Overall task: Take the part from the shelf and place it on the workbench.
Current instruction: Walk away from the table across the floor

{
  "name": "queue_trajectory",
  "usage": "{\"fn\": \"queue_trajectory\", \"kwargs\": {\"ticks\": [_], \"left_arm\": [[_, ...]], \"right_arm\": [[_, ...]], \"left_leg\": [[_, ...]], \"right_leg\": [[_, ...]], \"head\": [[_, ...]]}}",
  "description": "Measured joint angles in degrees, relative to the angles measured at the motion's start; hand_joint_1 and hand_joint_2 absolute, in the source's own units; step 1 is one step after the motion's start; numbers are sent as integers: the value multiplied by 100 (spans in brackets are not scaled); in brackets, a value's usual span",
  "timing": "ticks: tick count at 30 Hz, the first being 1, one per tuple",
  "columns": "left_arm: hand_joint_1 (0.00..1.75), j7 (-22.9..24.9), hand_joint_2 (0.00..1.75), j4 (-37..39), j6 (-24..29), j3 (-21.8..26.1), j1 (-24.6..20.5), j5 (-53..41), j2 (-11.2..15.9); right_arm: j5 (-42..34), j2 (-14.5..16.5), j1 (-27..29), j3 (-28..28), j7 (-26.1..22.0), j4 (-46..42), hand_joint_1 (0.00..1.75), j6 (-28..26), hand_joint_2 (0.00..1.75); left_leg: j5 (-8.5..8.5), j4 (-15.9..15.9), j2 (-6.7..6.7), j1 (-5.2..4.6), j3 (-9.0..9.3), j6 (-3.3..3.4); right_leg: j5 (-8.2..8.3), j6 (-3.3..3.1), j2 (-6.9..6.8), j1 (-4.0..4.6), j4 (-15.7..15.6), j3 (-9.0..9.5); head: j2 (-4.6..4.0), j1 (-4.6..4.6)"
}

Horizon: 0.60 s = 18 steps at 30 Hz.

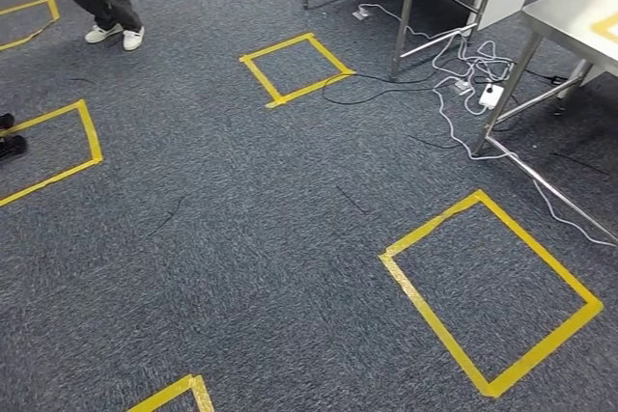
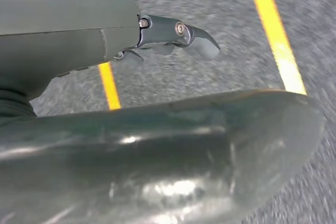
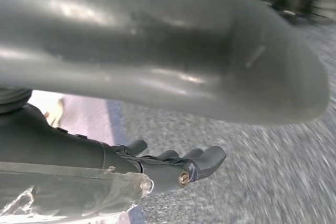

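Motion blur is smearing both wrist views, and a thick grey thumb is covering much of each. The left hand (image 2: 174, 38) and right hand (image 3: 178, 169) are hanging over the carpet (image 1: 255, 238) with fingers extended, holding nothing. Six yellow tape squares are lying on the floor — three cut off at the edges. A steel bench (image 1: 575, 16) is poking in, cropped — the part is out of sight

We find no legible text, labels or numbers; both wrist views are perhaps too blurred to tell.
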Motion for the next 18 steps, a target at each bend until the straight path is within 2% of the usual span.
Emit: {"fn": "queue_trajectory", "kwargs": {"ticks": [1, 2, 4, 5, 6, 7, 8, 9, 10, 11, 13, 14, 15, 16, 17, 18], "left_arm": [[0, 6, 0, -12, -1, 35, 15, 51, 20], [0, 8, 0, -26, -3, 75, 27, 102, 44], [0, -9, 0, -57, -35, 152, 22, 164, 98], [0, -28, 0, -71, -60, 181, 3, 174, 125], [0, -52, 0, -81, -86, 206, -12, 174, 148], [0, -72, 0, -88, -105, 228, -19, 174, 165], [0, -84, 0, -94, -115, 248, -13, 173, 180], [0, -91, 0, -99, -122, 264, 1, 173, 187], [0, -97, 0, -103, -130, 276, 10, 173, 195], [0, -117, 0, -105, -145, 285, 8, 172, 202], [0, -180, 0, -108, -195, 291, -20, 166, 213], [0, -216, 0, -108, -223, 292, -33, 160, 215], [0, -242, 0, -108, -245, 293, -41, 152, 215], [0, -263, 0, -108, -257, 293, -42, 140, 214], [0, -284, 0, -108, -265, 293, -43, 128, 212], [0, -304, 0, -108, -274, 293, -47, 114, 211]], "right_arm": [[-138, -7, -15, -88, -54, -1, 0, -45, 0], [-249, -12, -33, -176, -97, -1, 0, -75, 0], [-382, -29, -67, -336, -161, -3, 0, -106, 0], [-404, -41, -77, -394, -181, -5, 0, -112, 0], [-413, -56, -87, -438, -197, -7, 0, -116, 0], [-409, -68, -99, -471, -207, -9, 0, -116, 0], [-402, -72, -119, -496, -212, -9, 0, -116, 0], [-393, -74, -138, -511, -215, -9, 0, -115, 0], [-381, -74, -150, -520, -219, -9, 0, -113, 0], [-362, -74, -150, -525, -222, -9, 0, -112, 0], [-284, -75, -123, -527, -218, -9, 0, -101, 0], [-237, -75, -109, -525, -211, -9, 0, -88, 0], [-196, -75, -101, -523, -204, -9, 0, -73, 0], [-168, -75, -99, -520, -200, -9, 0, -58, 0], [-145, -75, -100, -516, -199, -9, 0, -48, 0], [-117, -75, -101, -509, -201, -9, 0, -43, 0]], "left_leg": [[67, -4, 18, 5, 17, -9], [224, -238, 59, 9, 155, -13], [556, -1025, 319, 6, 611, -14], [647, -1334, 430, 2, 786, 15], [678, -1515, 504, -4, 884, 52], [670, -1577, 493, -13, 905, 96], [674, -1569, 414, -16, 892, 153], [680, -1575, 358, -14, 886, 188], [690, -1579, 303, -10, 882, 223], [703, -1584, 246, -3, 877, 256], [718, -1584, 118, -3, 861, 299], [722, -1584, 42, -10, 852, 310], [725, -1583, -35, -16, 848, 315], [726, -1582, -113, -21, 849, 317], [728, -1581, -191, -23, 855, 316], [730, -1580, -271, -21, 863, 313]], "right_leg": [[-3, 2, -81, 0, 0, -1], [-8, 9, -154, -1, 1, 4], [-36, 50, -295, 23, 19, 19], [-57, 79, -359, 43, 30, 23], [-78, 111, -420, 64, 38, 28], [-94, 138, -480, 76, 41, 31], [-101, 161, -536, 72, 31, 60], [-125, 193, -523, 60, 44, 75], [-192, 221, -427, 45, 119, 61], [-322, 248, -276, 31, 311, -11], [-708, 271, 41, 19, 1048, -351], [-866, 269, 109, 20, 1449, -552], [-924, 262, 137, 21, 1708, -696], [-859, 249, 152, 22, 1742, -739], [-686, 232, 175, 22, 1547, -672], [-445, 211, 243, 19, 1165, -512]], "head": [[0, -1], [0, -2], [0, -14], [1, -22], [1, -21], [1, -20], [1, -12], [0, -3], [0, 3], [0, 12], [0, 43], [0, 55], [0, 64], [0, 69], [0, 71], [0, 74]]}}
